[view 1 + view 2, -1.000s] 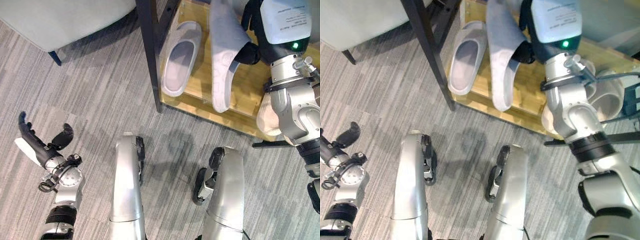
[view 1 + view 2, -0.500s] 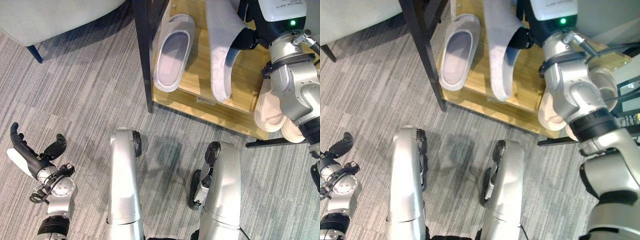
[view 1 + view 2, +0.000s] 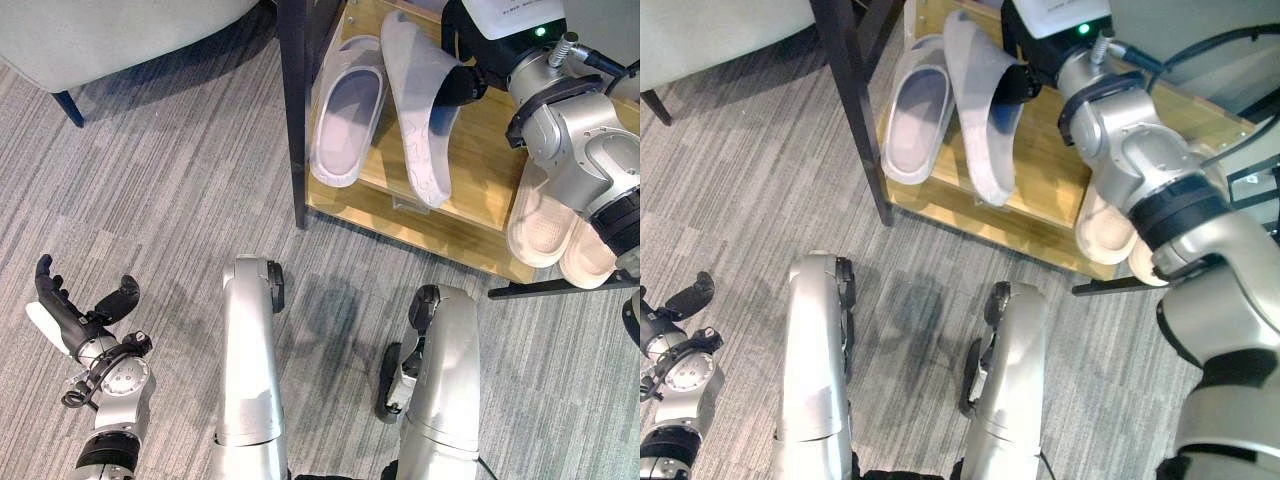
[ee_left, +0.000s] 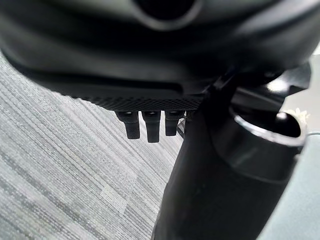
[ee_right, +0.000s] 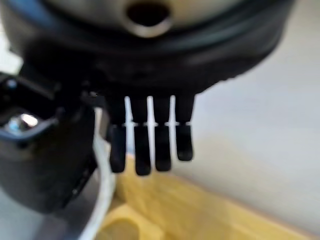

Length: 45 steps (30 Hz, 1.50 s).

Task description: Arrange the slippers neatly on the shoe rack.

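Your right hand (image 3: 462, 75) has its thumb and fingers closed round the upper of a grey slipper (image 3: 415, 110), which hangs tilted, sole partly showing, over the wooden shelf (image 3: 440, 225) of the shoe rack. From the hand, its long axis runs down toward the shelf's front edge, heel nearest you, roughly parallel to the other grey slipper (image 3: 345, 112) lying flat, opening up, just beside it on the left. That sideways gap is what the set-down turns on: the 2 look close to touching near their toe ends, and I can't tell whether they actually do. The right arm is the near one. Your left hand (image 3: 70, 315) hovers over the carpet well apart from the rack, fingers spread, empty. The forearm hides part of a pale pair (image 3: 555, 225) at the shelf's right end. The dark rack post (image 3: 295, 110) cuts off the shelf's left edge.
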Tool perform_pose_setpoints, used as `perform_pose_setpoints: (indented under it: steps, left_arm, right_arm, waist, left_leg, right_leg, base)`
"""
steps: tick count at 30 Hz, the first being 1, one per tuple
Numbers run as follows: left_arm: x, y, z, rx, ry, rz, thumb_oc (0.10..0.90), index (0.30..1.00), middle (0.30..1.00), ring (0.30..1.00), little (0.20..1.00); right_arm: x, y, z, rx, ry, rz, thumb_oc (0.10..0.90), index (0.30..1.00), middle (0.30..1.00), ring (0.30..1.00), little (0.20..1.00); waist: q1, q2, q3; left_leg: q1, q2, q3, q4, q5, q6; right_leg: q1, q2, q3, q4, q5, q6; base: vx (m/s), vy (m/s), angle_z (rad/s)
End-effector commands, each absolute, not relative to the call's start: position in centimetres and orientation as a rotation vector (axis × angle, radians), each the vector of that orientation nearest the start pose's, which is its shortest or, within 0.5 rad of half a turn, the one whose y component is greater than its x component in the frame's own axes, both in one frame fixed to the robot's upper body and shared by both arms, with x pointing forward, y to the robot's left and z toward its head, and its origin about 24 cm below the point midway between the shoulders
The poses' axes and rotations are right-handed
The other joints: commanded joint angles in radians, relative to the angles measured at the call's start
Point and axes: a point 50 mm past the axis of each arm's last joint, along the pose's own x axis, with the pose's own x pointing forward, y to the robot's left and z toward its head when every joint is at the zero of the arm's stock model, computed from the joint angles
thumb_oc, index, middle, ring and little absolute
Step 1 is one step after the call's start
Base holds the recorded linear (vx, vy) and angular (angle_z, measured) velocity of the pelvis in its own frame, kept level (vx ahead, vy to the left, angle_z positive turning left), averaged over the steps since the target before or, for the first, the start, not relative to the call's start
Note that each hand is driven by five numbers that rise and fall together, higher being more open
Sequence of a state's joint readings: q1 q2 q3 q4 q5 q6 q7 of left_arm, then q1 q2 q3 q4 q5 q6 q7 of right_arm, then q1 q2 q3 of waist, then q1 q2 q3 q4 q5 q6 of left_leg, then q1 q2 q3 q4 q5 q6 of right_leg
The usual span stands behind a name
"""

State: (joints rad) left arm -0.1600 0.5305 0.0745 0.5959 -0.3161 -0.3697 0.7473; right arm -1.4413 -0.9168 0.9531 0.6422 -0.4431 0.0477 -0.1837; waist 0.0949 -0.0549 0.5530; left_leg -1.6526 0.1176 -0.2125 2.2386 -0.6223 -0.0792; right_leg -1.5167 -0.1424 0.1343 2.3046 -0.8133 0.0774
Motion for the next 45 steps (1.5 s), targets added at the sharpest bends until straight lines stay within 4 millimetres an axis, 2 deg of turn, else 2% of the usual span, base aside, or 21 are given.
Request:
perform_pose_setpoints:
  steps: [1, 7, 13, 16, 23, 24, 25, 35, 40, 45]
  left_arm:
    - [24.4, 33.8, 5.6, 0.188, -0.188, 0.97, 0.8, 0.9, 0.9, 0.9, 0.9]
    - [24.2, 33.8, 4.8, 0.18, -0.144, 0.968, 0.8, 0.9, 0.9, 0.9, 0.9]
    - [24.3, 33.6, 4.6, 0.157, -0.137, 0.957, 0.8, 0.9, 0.9, 0.9, 0.9]
    - [24.4, 33.3, 4.2, 0.157, -0.126, 0.941, 0.8, 0.9, 0.9, 0.9, 0.9]
    - [24.2, 33.5, 3.8, 0.147, -0.105, 0.94, 0.8, 0.9, 0.9, 0.9, 0.9]
    - [24.0, 33.4, 3.4, 0.147, -0.091, 0.942, 0.8, 0.9, 0.9, 0.9, 0.9]
    - [24.0, 33.4, 3.4, 0.147, -0.091, 0.942, 0.8, 0.9, 0.9, 0.9, 0.9]
    - [23.9, 32.5, 2.4, 0.151, -0.051, 0.917, 0.8, 0.9, 0.9, 0.9, 0.9]
    - [23.9, 32.1, 2.0, 0.142, -0.042, 0.898, 0.8, 0.9, 0.9, 0.9, 0.9]
    - [24.0, 31.4, 1.6, 0.121, -0.03, 0.871, 0.8, 0.9, 0.9, 0.9, 0.9]
  right_arm:
    - [35.7, -20.1, 41.6, -1.632, -0.719, -0.449, 0.4, 0.3, 0.3, 0.3, 0.3]
    - [36.1, -21.2, 40.6, -1.622, -0.664, -0.437, 0.4, 0.3, 0.3, 0.3, 0.3]
    - [36.0, -21.3, 40.2, -1.621, -0.648, -0.411, 0.4, 0.3, 0.3, 0.3, 0.3]
    - [36.7, -21.8, 39.5, -1.588, -0.614, -0.408, 0.4, 0.3, 0.3, 0.3, 0.3]
    - [37.4, -22.8, 39.2, -1.561, -0.546, -0.441, 0.406, 0.309, 0.309, 0.309, 0.309]
    - [37.3, -22.7, 39.6, -1.545, -0.57, -0.462, 0.729, 0.794, 0.794, 0.794, 0.794]
    - [37.3, -22.7, 39.6, -1.545, -0.57, -0.462, 0.8, 0.9, 0.9, 0.9, 0.9]
    - [37.7, -24.0, 37.8, -1.491, -0.536, -0.463, 0.8, 0.9, 0.9, 0.9, 0.9]
    - [37.5, -23.7, 37.6, -1.476, -0.548, -0.418, 0.8, 0.9, 0.9, 0.9, 0.9]
    - [36.8, -23.5, 37.5, -1.379, -0.61, -0.349, 0.8, 0.9, 0.9, 0.9, 0.9]
  waist:
    - [0.036, -0.001, -0.033]
    - [0.028, -0.001, -0.033]
    - [0.021, -0.003, -0.033]
    - [0.026, -0.003, -0.033]
    - [0.026, -0.004, -0.033]
    - [0.024, -0.001, -0.033]
    - [0.025, -0.001, -0.033]
    - [0.023, 0.01, -0.033]
    - [0.023, 0.012, -0.033]
    - [0.022, 0.008, -0.033]
  left_leg:
    - [0.083, -0.013, -0.056, 0.059, -0.138, 0.059]
    - [0.083, -0.01, -0.057, 0.064, -0.136, 0.057]
    - [0.083, -0.012, -0.059, 0.065, -0.135, 0.055]
    - [0.083, -0.012, -0.057, 0.064, -0.132, 0.053]
    - [0.083, -0.013, -0.057, 0.067, -0.134, 0.052]
    - [0.083, -0.011, -0.055, 0.065, -0.133, 0.051]
    - [0.083, -0.011, -0.055, 0.064, -0.132, 0.052]
    - [0.083, -0.014, -0.048, 0.064, -0.132, 0.053]
    - [0.083, -0.016, -0.047, 0.062, -0.129, 0.052]
    - [0.083, -0.016, -0.044, 0.06, -0.126, 0.05]
  right_leg:
    - [-0.053, 0.004, 0.004, -0.054, 0.09, -0.129]
    - [-0.053, 0.006, 0.004, -0.057, 0.091, -0.13]
    - [-0.053, 0.008, 0.005, -0.056, 0.088, -0.131]
    - [-0.053, 0.006, 0.004, -0.056, 0.092, -0.129]
    - [-0.053, 0.01, 0.009, -0.056, 0.095, -0.129]
    - [-0.053, 0.007, 0.007, -0.059, 0.095, -0.129]
    - [-0.053, 0.007, 0.008, -0.059, 0.095, -0.13]
    - [-0.053, 0.003, 0.012, -0.054, 0.096, -0.129]
    - [-0.053, 0.002, 0.011, -0.051, 0.094, -0.13]
    - [-0.053, 0.002, 0.016, -0.048, 0.095, -0.129]
  base:
    - [0.0, 0.0, 0.0]
    - [0.0, 0.0, 0.0]
    - [0.0, 0.0, 0.0]
    - [0.0, 0.0, 0.0]
    - [0.0, 0.0, 0.0]
    - [0.0, 0.0, 0.0]
    - [0.0, 0.0, 0.0]
    - [0.0, 0.0, 0.0]
    - [0.0, 0.0, 0.0]
    - [0.0, 0.0, 0.0]
